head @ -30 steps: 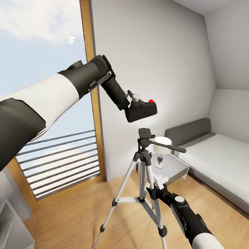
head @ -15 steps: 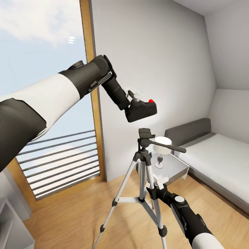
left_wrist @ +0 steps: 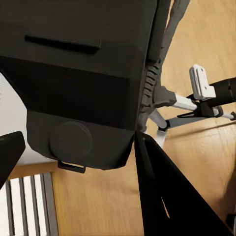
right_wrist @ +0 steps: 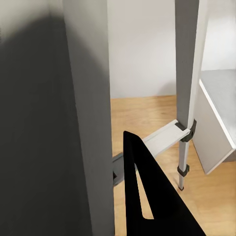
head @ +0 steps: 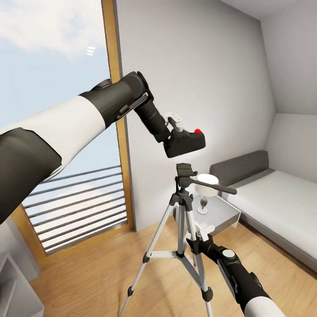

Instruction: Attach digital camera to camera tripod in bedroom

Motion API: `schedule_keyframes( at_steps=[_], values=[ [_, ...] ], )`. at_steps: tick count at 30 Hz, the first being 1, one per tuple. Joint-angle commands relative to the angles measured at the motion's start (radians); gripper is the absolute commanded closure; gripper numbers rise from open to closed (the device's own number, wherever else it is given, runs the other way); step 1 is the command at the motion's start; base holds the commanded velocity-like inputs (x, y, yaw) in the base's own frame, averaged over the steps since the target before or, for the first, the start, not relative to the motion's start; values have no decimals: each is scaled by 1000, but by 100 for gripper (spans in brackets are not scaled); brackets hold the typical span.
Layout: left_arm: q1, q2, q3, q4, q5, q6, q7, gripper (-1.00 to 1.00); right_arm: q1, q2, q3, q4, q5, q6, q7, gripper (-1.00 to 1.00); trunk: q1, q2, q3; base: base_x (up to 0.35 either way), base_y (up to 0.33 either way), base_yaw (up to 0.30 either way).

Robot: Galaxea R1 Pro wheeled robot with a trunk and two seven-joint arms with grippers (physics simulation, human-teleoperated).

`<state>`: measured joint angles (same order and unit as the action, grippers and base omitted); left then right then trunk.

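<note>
Step in hand: positioning the digital camera [head: 185, 142] above the camera tripod [head: 184, 207].
Left hand [head: 172, 132] pinches the camera; right hand [head: 200, 235] clamps a tripod leg. Next: lower squarely onto the head.

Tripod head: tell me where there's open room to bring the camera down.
Open air lies between the digital camera in the left hand and the camera tripod head. Crowded lower down: right hand at a leg, nightstand and pan handle rightward.

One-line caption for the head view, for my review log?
Left gripper holds the camera above the tripod head; right gripper grips a tripod leg.
</note>
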<state>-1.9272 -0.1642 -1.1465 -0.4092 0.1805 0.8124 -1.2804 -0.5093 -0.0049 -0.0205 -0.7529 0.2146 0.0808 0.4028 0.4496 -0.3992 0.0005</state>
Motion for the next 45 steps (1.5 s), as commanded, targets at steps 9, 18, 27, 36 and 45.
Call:
schedule_keyframes(
  at_steps=[9, 18, 27, 36, 45],
  values=[
    [-1, -2, -9, -26, 3, 10, 9, 100, 0, 0, -2, -2, 5, 5, 5, 100, 0, -1, -1, 0, 0, 0],
    [0, -10, -12, -29, -21, 58, 115, 100, 0, 0, -2, -2, 6, 5, 6, 100, 0, -1, -1, 0, 0, 0],
    [1, -10, -13, -27, -25, 65, 138, 100, 0, 0, -2, -2, 6, 5, 5, 100, 0, -1, -1, 0, 0, 0],
    [26, -10, -12, -19, -25, 61, 141, 100, 0, 0, -2, -2, 6, 5, 5, 100, 0, -1, -1, 0, 0, 0],
    [51, -10, -12, -17, -28, 53, 141, 100, 0, 0, -2, -2, 6, 5, 5, 100, 0, -1, -1, 0, 0, 0]
  ],
)
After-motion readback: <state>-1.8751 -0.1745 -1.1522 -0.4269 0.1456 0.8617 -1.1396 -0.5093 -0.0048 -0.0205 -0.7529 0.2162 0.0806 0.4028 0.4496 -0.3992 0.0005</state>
